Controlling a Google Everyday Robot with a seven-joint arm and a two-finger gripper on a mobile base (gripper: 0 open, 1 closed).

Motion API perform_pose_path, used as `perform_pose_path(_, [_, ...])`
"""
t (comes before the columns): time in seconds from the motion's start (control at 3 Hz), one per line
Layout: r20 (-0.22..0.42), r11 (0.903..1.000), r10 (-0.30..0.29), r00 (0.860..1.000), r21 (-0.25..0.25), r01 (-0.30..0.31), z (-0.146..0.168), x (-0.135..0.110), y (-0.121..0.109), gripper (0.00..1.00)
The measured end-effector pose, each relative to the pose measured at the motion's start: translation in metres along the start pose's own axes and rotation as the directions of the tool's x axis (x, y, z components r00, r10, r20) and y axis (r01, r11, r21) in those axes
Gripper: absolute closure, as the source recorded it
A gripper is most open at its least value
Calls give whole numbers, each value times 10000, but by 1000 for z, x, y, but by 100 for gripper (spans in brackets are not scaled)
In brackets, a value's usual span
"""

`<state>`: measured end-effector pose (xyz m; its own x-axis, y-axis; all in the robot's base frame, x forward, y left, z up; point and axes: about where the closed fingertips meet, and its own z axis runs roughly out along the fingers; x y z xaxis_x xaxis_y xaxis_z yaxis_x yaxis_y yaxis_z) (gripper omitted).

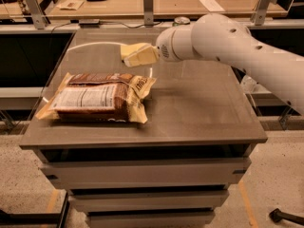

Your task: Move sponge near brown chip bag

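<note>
The brown chip bag [97, 97] lies flat on the left half of the grey table [199, 113], label panel up, cream sealed ends at left and right. The pale yellow sponge [127, 47] lies behind the bag near the table's back, and only its upper left part shows. My gripper [140, 57] reaches in from the right on the white arm [223, 44]. It sits at the sponge and covers the sponge's right side. It is a little behind the bag's right end and apart from it.
A green soda can [181, 20] stands at the table's back edge, mostly hidden behind my arm. Wooden benches with papers and metal posts [148, 4] run behind the table. Drawers sit below the tabletop.
</note>
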<state>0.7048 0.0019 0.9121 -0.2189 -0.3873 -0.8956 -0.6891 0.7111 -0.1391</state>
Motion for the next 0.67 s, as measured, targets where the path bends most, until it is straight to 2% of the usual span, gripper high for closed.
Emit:
perform_pose_path(0.33, [270,9997,69,9996,249,-76,23,-9,-19,0])
perform_pose_path(0.67, [634,9983,546,9965,-218,-533,49,-10,-39,0])
